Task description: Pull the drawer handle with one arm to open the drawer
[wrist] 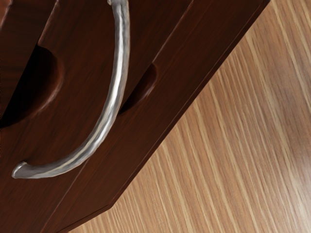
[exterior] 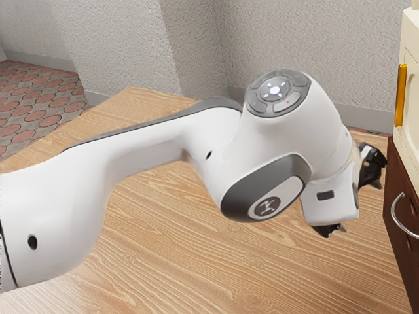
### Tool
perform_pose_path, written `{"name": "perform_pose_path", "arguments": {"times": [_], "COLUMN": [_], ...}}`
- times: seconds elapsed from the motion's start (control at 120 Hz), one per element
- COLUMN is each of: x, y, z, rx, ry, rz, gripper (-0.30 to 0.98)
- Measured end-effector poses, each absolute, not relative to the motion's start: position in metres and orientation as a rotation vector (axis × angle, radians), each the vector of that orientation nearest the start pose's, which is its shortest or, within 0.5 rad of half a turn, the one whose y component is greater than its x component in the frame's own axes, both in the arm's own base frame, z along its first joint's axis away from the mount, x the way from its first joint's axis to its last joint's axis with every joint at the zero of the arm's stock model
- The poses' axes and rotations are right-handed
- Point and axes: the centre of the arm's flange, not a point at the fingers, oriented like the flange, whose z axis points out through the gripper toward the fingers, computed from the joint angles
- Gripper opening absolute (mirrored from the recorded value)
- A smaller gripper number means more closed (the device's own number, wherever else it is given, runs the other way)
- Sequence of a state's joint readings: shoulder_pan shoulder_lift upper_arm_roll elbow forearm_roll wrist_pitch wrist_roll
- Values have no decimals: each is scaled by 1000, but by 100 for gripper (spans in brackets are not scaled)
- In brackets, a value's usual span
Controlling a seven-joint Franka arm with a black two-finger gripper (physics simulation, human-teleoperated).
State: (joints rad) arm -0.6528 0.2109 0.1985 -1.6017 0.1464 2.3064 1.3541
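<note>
The black gripper (exterior: 372, 167) is partly hidden behind the white wrist of the arm in the exterior view, left of the dark brown cabinet. A curved silver handle (exterior: 399, 216) stands out from the cabinet's brown front at the exterior view's right edge, with a gap between it and the visible black parts. In the wrist view the silver handle (wrist: 115, 87) arcs across the dark wooden front (wrist: 97, 194), in front of my hand. Whether the fingers stand apart is hidden.
A cream upper section (exterior: 410, 98) with a gold handle (exterior: 400, 95) rises above the brown part. The wooden tabletop (exterior: 196, 261) extends under the arm and beside the cabinet. A grey textured wall (exterior: 294, 39) stands behind.
</note>
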Motion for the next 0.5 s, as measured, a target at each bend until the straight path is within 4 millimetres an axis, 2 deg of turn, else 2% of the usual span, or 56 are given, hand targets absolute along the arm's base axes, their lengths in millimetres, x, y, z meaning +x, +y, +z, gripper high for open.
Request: {"name": "perform_pose_path", "arguments": {"times": [0.133, 0.292, 0.5], "x": [594, 582, 583], "y": [-306, -329, -328], "z": [564, 563, 551], "rx": [-1559, -1498, -1477], "ry": [2225, 2271, 2283], "rz": [-536, -556, -555], "gripper": [68, 58, 52]}}
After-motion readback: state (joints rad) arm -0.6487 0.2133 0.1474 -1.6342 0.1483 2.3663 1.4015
